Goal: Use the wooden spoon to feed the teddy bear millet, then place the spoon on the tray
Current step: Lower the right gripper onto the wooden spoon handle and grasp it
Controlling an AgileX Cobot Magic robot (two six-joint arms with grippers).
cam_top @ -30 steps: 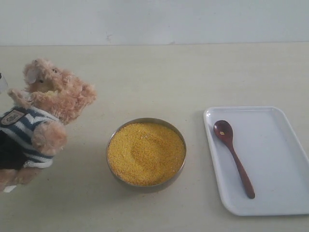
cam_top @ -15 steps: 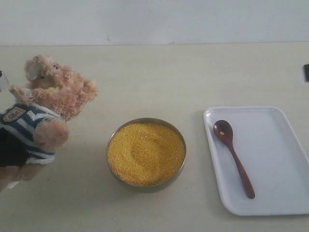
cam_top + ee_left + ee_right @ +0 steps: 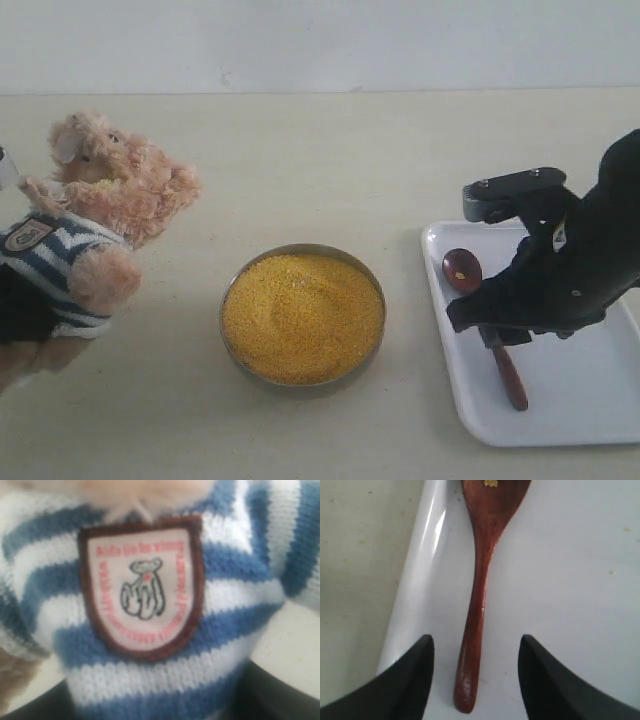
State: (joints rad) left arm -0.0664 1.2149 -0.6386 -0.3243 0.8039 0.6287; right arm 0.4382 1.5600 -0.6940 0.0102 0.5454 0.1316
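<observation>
- Bowl (image 3: 231, 345): metal, shallow, on the beige surface (image 3: 330, 170); landmark for this entry.
- Millet (image 3: 302, 317): bright yellow, fills the bowl, with a shallow dent near the middle.
- Bear (image 3: 95, 220): well left of the bowl at the exterior view's edge, tilted, head toward the bowl. Striped shirt with a shield badge (image 3: 142, 585) fills the left wrist view.
- Left tool (image 3: 160, 711): only dark shapes below the shirt; clamped on the bear.
- Tray (image 3: 590, 400): white, right of the bowl, near it but not touching.
- Spoon (image 3: 461, 269): flat on the tray along the rim nearest the bowl, scoop toward the far end, a few yellow grains (image 3: 491, 483) in it.
- Right tool (image 3: 476, 652): above the tray, right of the bowl; fingers (image 3: 405, 680) spread apart, one on each side of the spoon's handle end, neither touching the wood.
</observation>
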